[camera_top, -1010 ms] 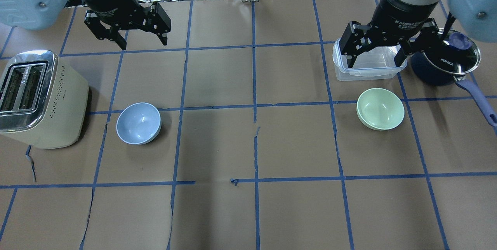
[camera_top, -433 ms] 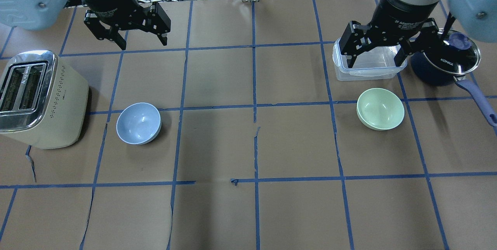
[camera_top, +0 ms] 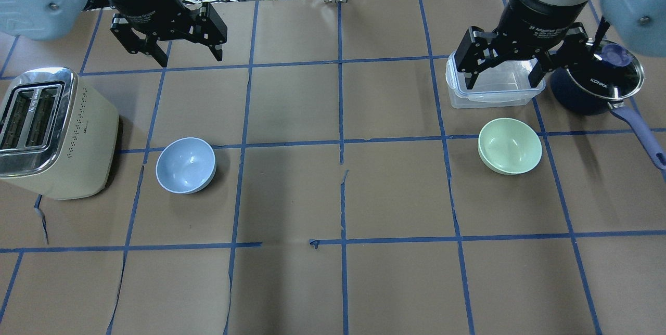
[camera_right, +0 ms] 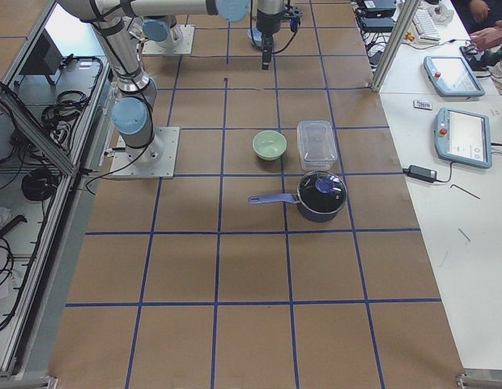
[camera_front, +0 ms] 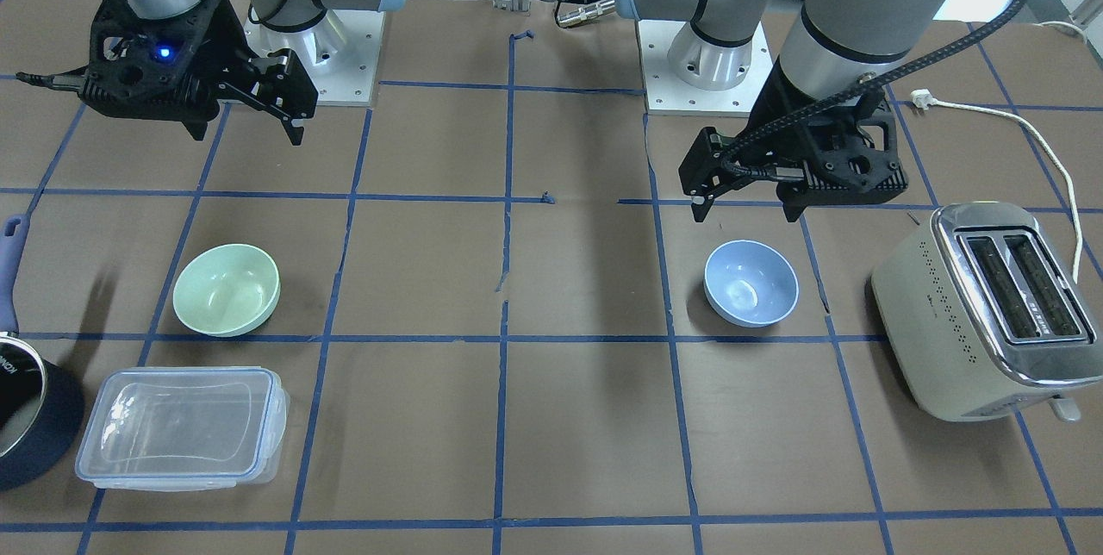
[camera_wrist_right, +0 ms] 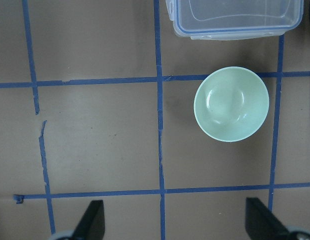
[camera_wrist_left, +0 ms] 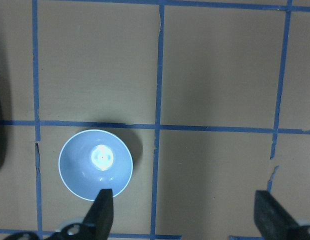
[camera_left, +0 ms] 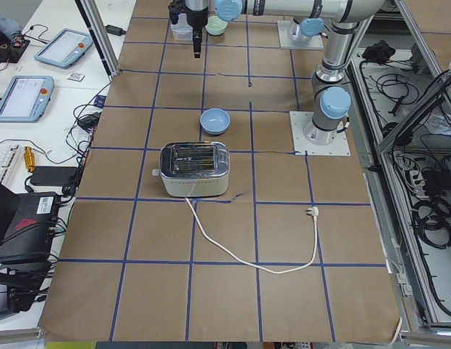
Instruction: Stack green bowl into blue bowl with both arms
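The green bowl (camera_top: 510, 146) sits upright on the table at the right; it also shows in the front view (camera_front: 227, 289) and the right wrist view (camera_wrist_right: 231, 104). The blue bowl (camera_top: 186, 165) sits upright at the left beside the toaster, also in the front view (camera_front: 750, 283) and the left wrist view (camera_wrist_left: 95, 164). My left gripper (camera_top: 189, 56) hangs open and empty high above the table, near the blue bowl. My right gripper (camera_top: 502, 78) hangs open and empty high over bare table, near the green bowl.
A cream toaster (camera_top: 49, 132) stands left of the blue bowl, its cord (camera_front: 1017, 141) trailing away. A clear plastic container (camera_top: 494, 85) and a dark navy pot with a glass lid (camera_top: 598, 77) stand just behind the green bowl. Brown paper with blue tape lines covers the table.
Neither gripper has moved. The bowls have not moved.
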You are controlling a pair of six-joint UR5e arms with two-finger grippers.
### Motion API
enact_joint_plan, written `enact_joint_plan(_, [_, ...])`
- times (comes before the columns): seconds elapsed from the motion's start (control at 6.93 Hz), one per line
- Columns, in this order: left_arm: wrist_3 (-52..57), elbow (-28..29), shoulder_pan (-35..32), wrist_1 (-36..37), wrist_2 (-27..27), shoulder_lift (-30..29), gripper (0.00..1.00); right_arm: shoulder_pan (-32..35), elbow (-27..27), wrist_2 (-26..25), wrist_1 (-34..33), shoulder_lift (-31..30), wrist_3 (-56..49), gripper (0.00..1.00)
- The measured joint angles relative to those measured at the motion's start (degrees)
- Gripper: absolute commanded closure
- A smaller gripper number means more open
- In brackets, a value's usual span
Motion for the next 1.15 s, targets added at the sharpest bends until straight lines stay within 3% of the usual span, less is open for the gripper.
enact_joint_plan(1.15, [1.87,0.20,0.30,-0.41,0.75,-0.08,0.00,-0.16,0.18,-0.12,0.14,0.56,0.04,0.00])
